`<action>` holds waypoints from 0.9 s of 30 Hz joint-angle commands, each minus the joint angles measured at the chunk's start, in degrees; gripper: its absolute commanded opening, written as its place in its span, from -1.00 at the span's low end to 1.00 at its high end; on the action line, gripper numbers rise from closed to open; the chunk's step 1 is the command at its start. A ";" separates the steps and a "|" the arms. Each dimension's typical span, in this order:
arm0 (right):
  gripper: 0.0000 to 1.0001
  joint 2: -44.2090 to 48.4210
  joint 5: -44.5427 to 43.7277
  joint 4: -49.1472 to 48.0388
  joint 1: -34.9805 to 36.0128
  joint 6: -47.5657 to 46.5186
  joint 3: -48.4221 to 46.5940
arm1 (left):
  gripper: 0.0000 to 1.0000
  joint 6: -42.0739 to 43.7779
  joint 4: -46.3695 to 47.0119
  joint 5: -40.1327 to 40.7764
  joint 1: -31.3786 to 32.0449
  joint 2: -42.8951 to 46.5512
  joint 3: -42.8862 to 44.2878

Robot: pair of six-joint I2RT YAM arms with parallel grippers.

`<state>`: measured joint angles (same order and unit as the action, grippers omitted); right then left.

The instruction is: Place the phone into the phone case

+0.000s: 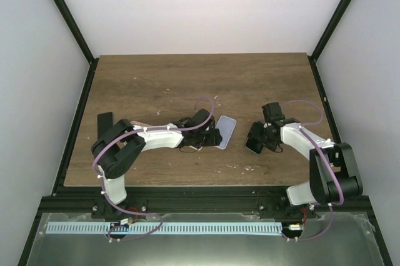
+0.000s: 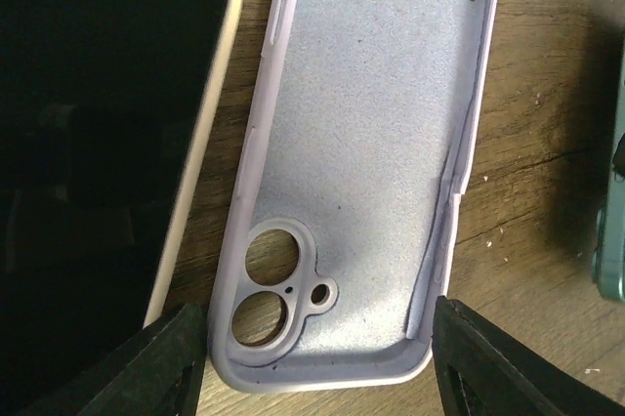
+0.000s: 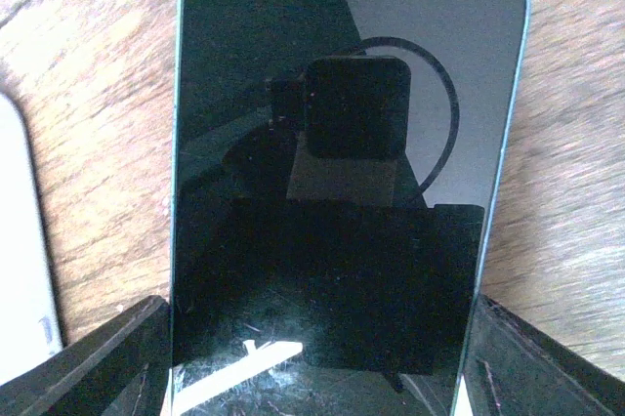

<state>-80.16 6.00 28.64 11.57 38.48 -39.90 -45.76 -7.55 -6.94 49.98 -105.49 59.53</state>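
Near mid-table (image 1: 187, 78), the phone case (image 2: 361, 143) lay open side up, camera cut-outs toward the left gripper (image 2: 320, 343). Its jaws stood apart, one finger (image 2: 161, 367) off each near corner, holding nothing. A second handset (image 2: 98, 143), cream-edged w/ dark screen, lay just beside the case. The phone (image 3: 342, 191), teal-edged & screen up, sat right of the case & apart from it, betw. the fingers of the right gripper (image 3: 322, 367). Those jaws were wide w/ fingers at the phone's long edges, but I couldn't tell if they pinched it or only flanked it.

Risks, as I judged them:
- Case was unheld, so a phone pressed in at one end could shove it across the wood & into the second handset.
- Fingers on the phone's long edges would meet the case walls, so it could seat one corner only & sit tilted.
- Slick glass & metal edges meant a light pinch could let the phone swivel or drop.
- Phone's back wasn't visible. If its camera end went opposite the cut-outs, it wouldn't seat.
- Both arms were near the case, so a clash was possible.
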 commanded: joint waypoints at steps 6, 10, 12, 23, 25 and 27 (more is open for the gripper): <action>0.48 3.19 1.80 0.26 4.13 0.62 -2.79 | 0.28 -2.20 11.44 -9.63 0.65 -2.13 -2.30; 0.47 4.62 4.42 -2.62 4.96 -2.27 -3.26 | 0.27 -4.63 16.70 -13.08 0.59 -0.31 -5.32; 0.47 4.84 5.06 -3.53 5.70 -3.12 -3.73 | 0.30 -5.15 15.94 -12.73 -0.37 1.74 -6.50; 0.44 -0.76 5.66 -7.55 12.26 -3.77 -9.42 | 1.00 -4.38 12.00 -8.23 -8.67 17.31 -16.63; 0.44 -2.15 5.41 -7.75 13.47 -4.10 -10.93 | 1.00 -3.35 9.47 -6.18 -9.29 19.98 -17.63; 0.44 -3.04 4.85 -8.32 14.64 -4.71 -12.04 | 1.00 -2.04 6.65 -3.90 -9.72 22.45 -17.94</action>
<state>-81.97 11.16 23.46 23.86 35.31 -47.90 -50.68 4.56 -15.29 40.97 -86.78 42.87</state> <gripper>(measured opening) 0.770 0.999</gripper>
